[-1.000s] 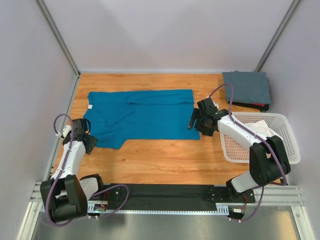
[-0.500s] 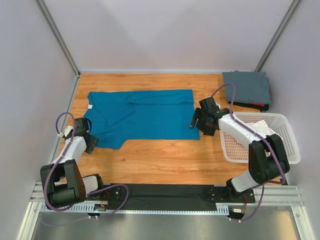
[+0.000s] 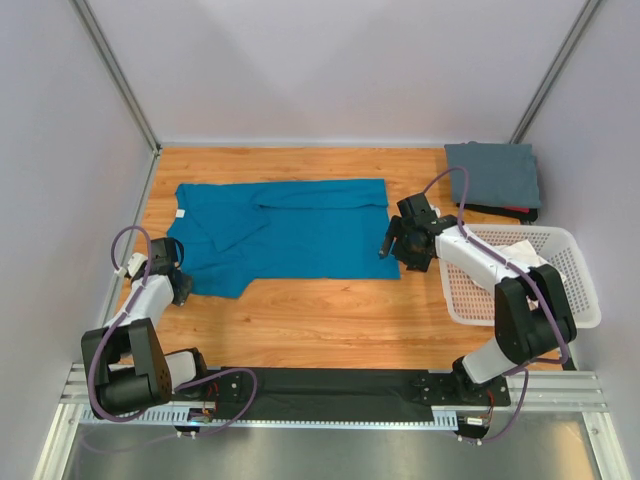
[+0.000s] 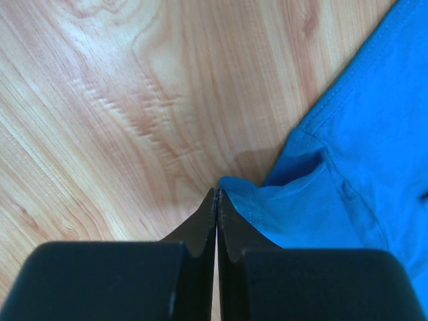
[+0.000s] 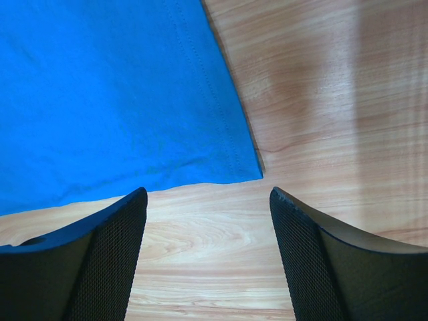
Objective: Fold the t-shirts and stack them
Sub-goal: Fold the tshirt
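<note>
My left tool (image 4: 215, 195) pressed together at near left corner of teal t-shirt (image 3: 290, 225); cannot tell whether cloth caught. My right tool (image 5: 207, 192) apart, hovering over its near right corner. Shirt partly folded on surface (image 3: 330, 310). Grey t-shirt (image 3: 492, 172) folded at far right, beyond basket (image 3: 575, 300).

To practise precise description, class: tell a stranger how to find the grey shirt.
Start at the wooden table. Go to its far right corner, beyond the white basket. The grey shirt lies there folded into a neat square, unlike the teal shirt only partly folded mid-table.
</note>
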Robot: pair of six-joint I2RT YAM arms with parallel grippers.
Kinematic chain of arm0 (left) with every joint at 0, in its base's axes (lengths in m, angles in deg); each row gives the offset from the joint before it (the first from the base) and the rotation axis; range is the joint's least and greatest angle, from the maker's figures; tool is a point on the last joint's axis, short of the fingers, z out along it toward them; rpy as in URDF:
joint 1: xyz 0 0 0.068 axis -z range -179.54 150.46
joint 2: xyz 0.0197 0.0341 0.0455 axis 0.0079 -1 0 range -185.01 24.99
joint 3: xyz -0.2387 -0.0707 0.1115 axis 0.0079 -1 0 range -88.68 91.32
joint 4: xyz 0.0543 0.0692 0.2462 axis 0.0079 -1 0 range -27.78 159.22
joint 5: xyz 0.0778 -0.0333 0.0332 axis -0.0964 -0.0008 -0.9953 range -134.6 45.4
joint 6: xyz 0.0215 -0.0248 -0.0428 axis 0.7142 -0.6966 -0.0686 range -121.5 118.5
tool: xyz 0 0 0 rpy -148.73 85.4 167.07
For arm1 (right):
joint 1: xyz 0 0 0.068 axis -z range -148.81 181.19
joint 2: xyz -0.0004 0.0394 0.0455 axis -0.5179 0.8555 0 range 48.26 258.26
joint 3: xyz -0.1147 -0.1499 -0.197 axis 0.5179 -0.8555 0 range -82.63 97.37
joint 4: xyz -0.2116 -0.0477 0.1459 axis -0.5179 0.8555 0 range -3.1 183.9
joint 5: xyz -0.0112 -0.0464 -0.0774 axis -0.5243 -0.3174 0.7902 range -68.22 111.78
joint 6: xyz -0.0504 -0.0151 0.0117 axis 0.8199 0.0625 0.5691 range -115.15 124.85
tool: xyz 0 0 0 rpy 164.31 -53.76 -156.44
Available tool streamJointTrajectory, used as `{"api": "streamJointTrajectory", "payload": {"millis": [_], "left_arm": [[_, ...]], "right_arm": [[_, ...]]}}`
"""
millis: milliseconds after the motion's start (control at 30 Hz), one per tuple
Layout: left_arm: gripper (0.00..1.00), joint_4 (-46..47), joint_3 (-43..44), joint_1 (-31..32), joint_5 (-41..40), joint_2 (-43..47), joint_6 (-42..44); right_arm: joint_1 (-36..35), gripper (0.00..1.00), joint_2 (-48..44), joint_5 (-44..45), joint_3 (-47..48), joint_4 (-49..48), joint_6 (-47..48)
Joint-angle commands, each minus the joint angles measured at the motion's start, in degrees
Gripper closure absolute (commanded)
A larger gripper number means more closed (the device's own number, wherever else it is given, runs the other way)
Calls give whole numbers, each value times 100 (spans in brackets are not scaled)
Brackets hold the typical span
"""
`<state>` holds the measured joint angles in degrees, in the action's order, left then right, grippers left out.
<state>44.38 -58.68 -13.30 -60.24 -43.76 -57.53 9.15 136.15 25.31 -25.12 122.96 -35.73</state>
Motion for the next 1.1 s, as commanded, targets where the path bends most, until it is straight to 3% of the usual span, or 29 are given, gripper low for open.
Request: {"api": "streamJointTrajectory", "payload": {"millis": [0, 167, 233, 267, 333, 667, 1067], "left_arm": [[100, 111, 67, -39, -106, -24, 92], [97, -187, 269, -39, -132, 186, 259], [82, -240, 261, -39, -132, 361, 312], [65, -249, 243, -39, -115, 406, 347], [58, -258, 243, -39, -62, 468, 479], [57, 285, 340, -92, -89, 20, 1102], [62, 981, 226, -180, 878, -226, 1542]], "right_arm": [[7, 25, 8, 157, 32, -98, -117], [7, 25, 8, 157, 49, -107, -179], [7, 25, 25, 157, 67, -116, -170], [7, 25, 43, 148, 110, -107, -170], [7, 25, 96, 139, 146, -72, -135], [7, 25, 184, 139, 207, -20, -29], [7, 25, 368, 306, 427, 191, 59]]}}
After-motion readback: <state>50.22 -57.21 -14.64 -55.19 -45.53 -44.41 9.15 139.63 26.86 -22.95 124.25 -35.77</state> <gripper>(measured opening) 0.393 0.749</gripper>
